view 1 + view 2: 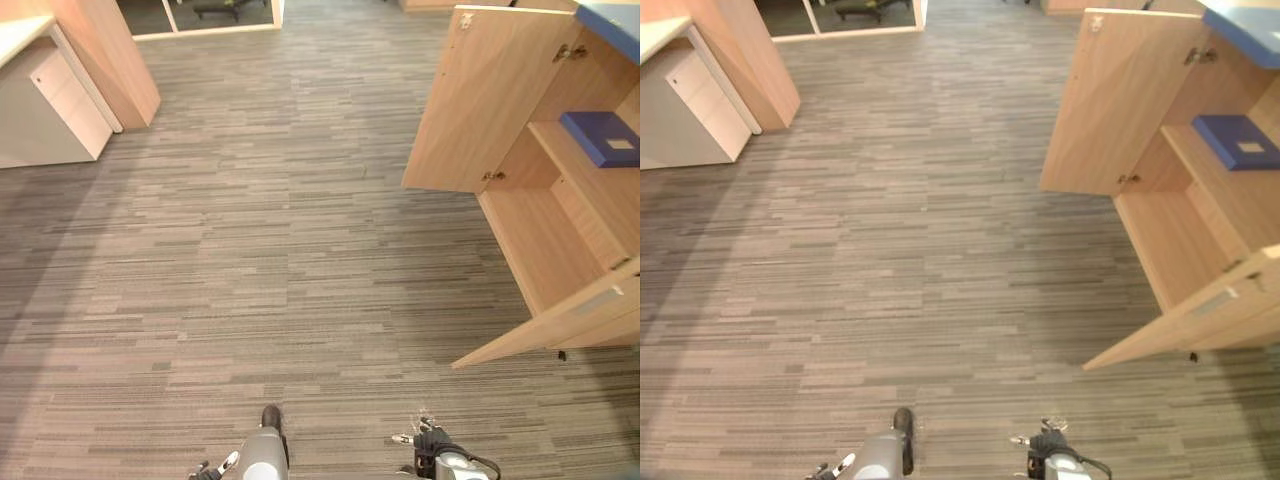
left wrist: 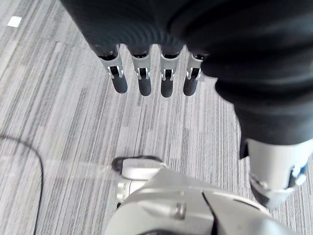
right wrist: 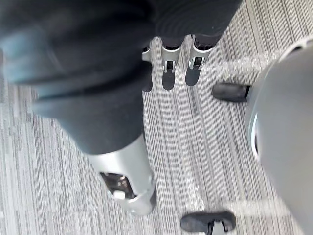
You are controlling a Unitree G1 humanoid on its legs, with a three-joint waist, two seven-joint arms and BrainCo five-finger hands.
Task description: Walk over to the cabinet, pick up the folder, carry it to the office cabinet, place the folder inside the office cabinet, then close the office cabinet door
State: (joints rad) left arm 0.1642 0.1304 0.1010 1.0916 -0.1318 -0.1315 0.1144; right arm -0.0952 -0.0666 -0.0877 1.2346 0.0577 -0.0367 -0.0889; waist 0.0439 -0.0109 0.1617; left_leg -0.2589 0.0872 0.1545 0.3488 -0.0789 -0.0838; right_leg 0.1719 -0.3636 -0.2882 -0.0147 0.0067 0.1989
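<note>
Left hand [image 2: 145, 83] and right hand [image 3: 168, 76] hang empty, fingers straight. Folder [image 1: 602, 137] lies shelved, so approach, then push near door [image 1: 560, 325], forward-right of right hand, flat-fingered.

Head pair: you look down from high, facing forward over carpet [image 1: 250, 250]. Both eyes share same floor, with office cabinet [image 1: 545, 235] open at right edge. Left wrist: very close, you look along left hand [image 2: 143, 78] straight down at carpet. Right wrist: same, past right hand [image 3: 195, 66].
</note>
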